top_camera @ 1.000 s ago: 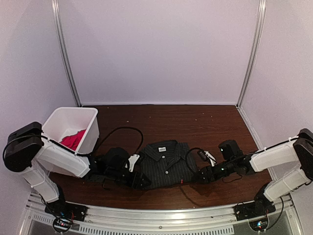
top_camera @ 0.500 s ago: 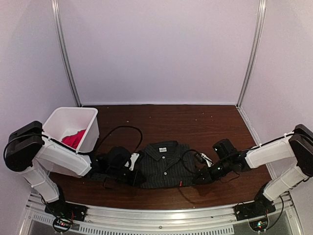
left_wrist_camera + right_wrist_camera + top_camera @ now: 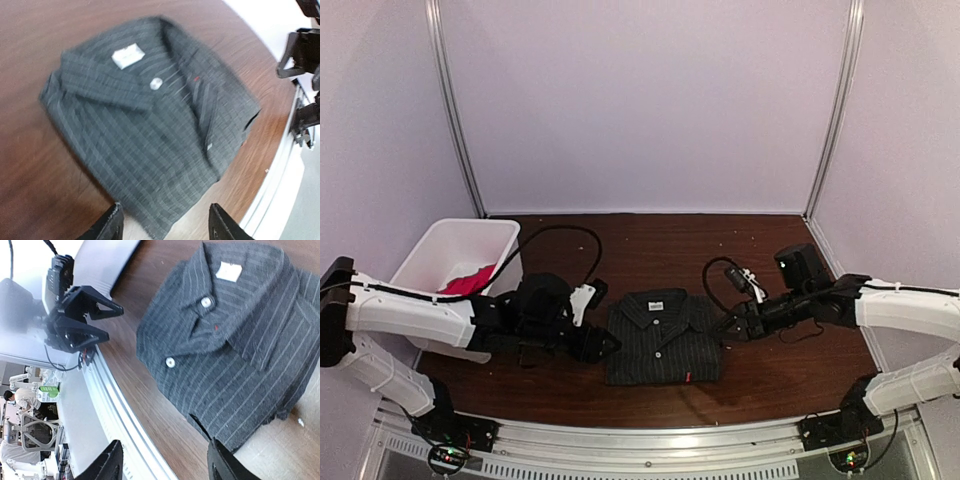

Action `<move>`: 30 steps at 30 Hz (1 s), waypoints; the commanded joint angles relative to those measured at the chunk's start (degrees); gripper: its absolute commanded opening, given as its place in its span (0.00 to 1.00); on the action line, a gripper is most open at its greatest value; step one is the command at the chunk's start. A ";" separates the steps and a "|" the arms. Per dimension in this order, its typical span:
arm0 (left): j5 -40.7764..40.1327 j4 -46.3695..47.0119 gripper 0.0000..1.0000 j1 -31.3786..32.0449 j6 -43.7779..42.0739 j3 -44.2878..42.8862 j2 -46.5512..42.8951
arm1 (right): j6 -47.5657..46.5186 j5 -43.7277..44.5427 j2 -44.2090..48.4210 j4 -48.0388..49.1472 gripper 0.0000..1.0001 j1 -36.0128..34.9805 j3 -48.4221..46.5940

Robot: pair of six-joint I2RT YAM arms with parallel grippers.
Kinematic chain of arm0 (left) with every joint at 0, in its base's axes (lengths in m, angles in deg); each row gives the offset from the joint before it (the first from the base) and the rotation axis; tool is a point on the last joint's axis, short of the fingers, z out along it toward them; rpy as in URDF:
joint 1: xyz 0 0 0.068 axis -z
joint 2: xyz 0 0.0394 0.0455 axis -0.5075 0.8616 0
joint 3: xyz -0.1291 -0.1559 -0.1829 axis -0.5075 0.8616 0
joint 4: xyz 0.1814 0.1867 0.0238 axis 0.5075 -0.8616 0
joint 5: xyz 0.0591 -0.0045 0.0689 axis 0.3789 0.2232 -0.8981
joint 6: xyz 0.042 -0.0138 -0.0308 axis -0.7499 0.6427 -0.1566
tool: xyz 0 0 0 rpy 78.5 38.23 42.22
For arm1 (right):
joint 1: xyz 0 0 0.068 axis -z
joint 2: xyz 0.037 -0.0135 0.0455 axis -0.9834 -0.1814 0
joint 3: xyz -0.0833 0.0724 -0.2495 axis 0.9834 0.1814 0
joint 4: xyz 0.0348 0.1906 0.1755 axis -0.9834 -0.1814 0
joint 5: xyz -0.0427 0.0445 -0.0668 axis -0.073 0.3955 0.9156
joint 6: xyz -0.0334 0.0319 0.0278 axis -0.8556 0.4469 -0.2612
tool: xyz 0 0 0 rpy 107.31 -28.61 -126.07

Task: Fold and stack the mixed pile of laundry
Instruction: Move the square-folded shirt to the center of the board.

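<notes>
The folded pinstriped shirt (image 3: 663, 338) lies flat at the table's (image 3: 670, 250) near middle, wood showing beyond every edge, flanked closely by the left gripper (image 3: 609, 345) and right gripper (image 3: 726, 328), both spread and holding nothing, the red T-shirt (image 3: 470, 277) in the bin (image 3: 460, 226).

Left of the pinstriped shirt (image 3: 663, 338), the red T-shirt (image 3: 470, 279) was mostly hidden inside the white bin (image 3: 455, 243). The left wrist view showed the shirt only blurred.
</notes>
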 commanded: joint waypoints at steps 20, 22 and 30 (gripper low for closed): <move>0.26 8.48 0.55 -9.46 -3.63 -11.46 22.74 | 4.32 4.16 -28.55 26.71 0.47 3.74 0.37; -2.45 3.60 0.57 -9.50 -6.81 -15.12 21.44 | 2.58 4.90 -24.19 23.11 0.49 2.82 -2.12; -10.36 -5.58 0.62 -9.59 -11.34 -18.63 12.98 | -3.92 17.74 -13.55 3.99 0.39 -2.51 -10.28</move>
